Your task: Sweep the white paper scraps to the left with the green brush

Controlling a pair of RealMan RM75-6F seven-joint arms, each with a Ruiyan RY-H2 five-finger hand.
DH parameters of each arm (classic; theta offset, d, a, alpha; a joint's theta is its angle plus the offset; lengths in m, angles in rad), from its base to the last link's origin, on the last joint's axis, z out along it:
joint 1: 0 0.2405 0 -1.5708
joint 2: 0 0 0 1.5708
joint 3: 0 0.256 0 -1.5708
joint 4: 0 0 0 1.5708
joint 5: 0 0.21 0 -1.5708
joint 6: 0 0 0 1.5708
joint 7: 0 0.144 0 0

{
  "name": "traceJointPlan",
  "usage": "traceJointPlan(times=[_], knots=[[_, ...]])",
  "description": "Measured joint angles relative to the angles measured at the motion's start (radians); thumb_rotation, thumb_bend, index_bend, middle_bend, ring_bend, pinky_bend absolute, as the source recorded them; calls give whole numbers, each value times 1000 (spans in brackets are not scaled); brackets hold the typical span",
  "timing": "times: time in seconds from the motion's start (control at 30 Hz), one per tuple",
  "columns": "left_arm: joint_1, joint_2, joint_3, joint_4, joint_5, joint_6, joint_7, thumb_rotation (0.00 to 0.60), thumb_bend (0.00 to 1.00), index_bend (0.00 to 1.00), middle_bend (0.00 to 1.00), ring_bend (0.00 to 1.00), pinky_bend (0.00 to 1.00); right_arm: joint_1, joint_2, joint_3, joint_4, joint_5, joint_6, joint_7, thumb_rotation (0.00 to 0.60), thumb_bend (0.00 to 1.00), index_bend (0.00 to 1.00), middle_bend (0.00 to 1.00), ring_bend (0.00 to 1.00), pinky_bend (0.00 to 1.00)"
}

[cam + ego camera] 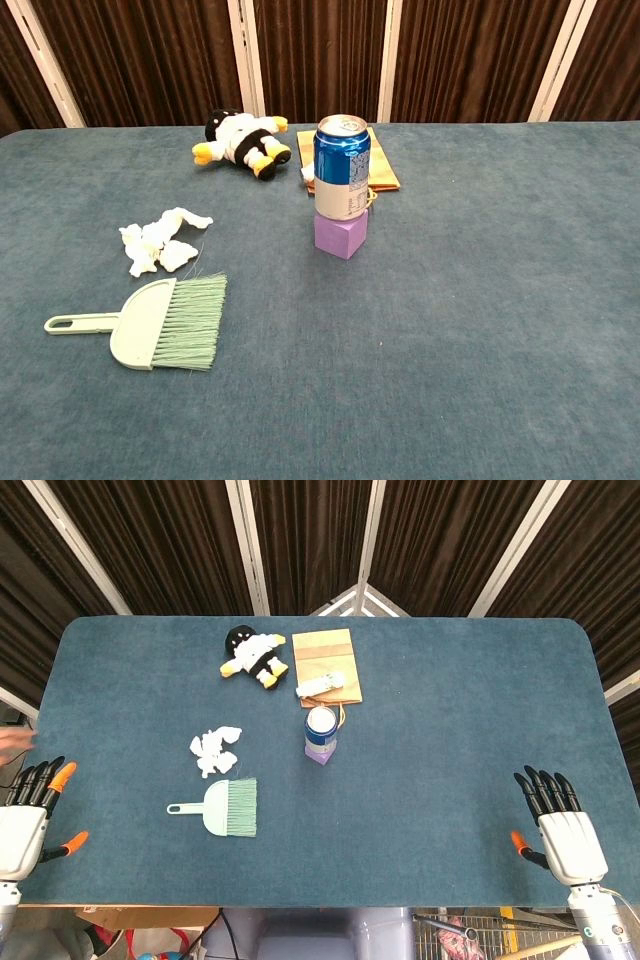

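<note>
The green brush [225, 808] [160, 322] lies flat on the blue table, handle pointing left, bristles to the right. The white paper scraps [214, 750] [158, 241] sit in a small pile just behind it. My left hand [30, 820] hovers over the table's front left corner, fingers spread and holding nothing, well left of the brush. My right hand [558, 825] hovers near the front right corner, also spread and empty. Neither hand shows in the chest view.
A blue can [321, 728] [342, 167] stands on a purple block [322, 755] [341, 235] mid-table. Behind it lie a wooden cutting board [326, 660] [384, 168] and a black-and-white plush toy [254, 654] [240, 139]. A small white object [321, 686] lies on the cutting board.
</note>
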Motion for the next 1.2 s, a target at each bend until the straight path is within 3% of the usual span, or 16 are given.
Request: traceJointPlan(times=[0.23, 0.33, 0.43, 0.5, 0.53, 0.6, 0.67, 0.83, 1.2], knots=[[-2, 0, 1, -1, -1, -4, 6, 600, 7, 0, 0, 0, 40, 0, -1, 1, -1, 2, -1, -3, 600, 321, 0, 0, 0, 10], [-2, 0, 2, -1, -3, -7, 11, 600, 7, 0, 34, 34, 113, 0, -1, 2, -4, 4, -2, -1, 600, 321, 0, 0, 0, 11], [-6, 0, 0, -4, -8, -16, 26, 600, 16, 0, 294, 297, 379, 1, -2, 0, -5, 1, -4, -4, 600, 321, 0, 0, 0, 11], [-11, -2, -5, -5, -15, -23, 46, 600, 58, 41, 517, 541, 641, 3, -3, -1, -5, 2, -9, -4, 600, 321, 0, 0, 0, 10], [-16, -4, -10, -8, -23, -31, 65, 600, 81, 70, 587, 612, 711, 3, -3, -1, -5, 3, -10, -4, 600, 321, 0, 0, 0, 10], [-27, -8, -18, -16, -44, -55, 90, 600, 169, 220, 803, 814, 881, 3, -1, -1, -6, 5, -12, 1, 600, 321, 0, 0, 0, 11], [-44, -13, -28, -36, -81, -101, 109, 600, 231, 354, 942, 938, 973, 3, 1, -1, -8, 4, -10, 6, 600, 321, 0, 0, 0, 11], [-106, -37, -61, -88, -194, -225, 216, 600, 308, 464, 1000, 1000, 1000, 3, 5, -3, -11, 0, -10, 11, 600, 321, 0, 0, 0, 11], [-251, -242, -119, -111, -518, -387, 532, 600, 347, 464, 1000, 1000, 1000, 2, 8, -2, -12, 4, -9, 20, 600, 320, 0, 0, 0, 11]])
